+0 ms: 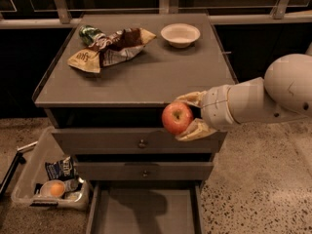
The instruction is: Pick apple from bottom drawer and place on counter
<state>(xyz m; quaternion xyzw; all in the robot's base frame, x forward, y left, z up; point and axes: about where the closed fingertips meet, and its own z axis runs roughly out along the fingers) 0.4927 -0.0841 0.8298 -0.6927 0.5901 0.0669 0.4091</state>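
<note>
My gripper (181, 116) reaches in from the right and is shut on the red apple (176, 118). It holds the apple in the air in front of the cabinet, level with the counter's front edge and above the top knobbed drawer. The counter (146, 77) is the flat grey cabinet top. The bottom drawer (144, 211) is pulled open at the bottom of the view, and its grey floor holds nothing that I can see.
A white bowl (180, 34), a crumpled snack bag and a green can lie at the back of the counter. Two closed drawers with round knobs (142, 143) sit below it. A clear bin (48, 182) with an orange fruit and packets stands on the floor at left.
</note>
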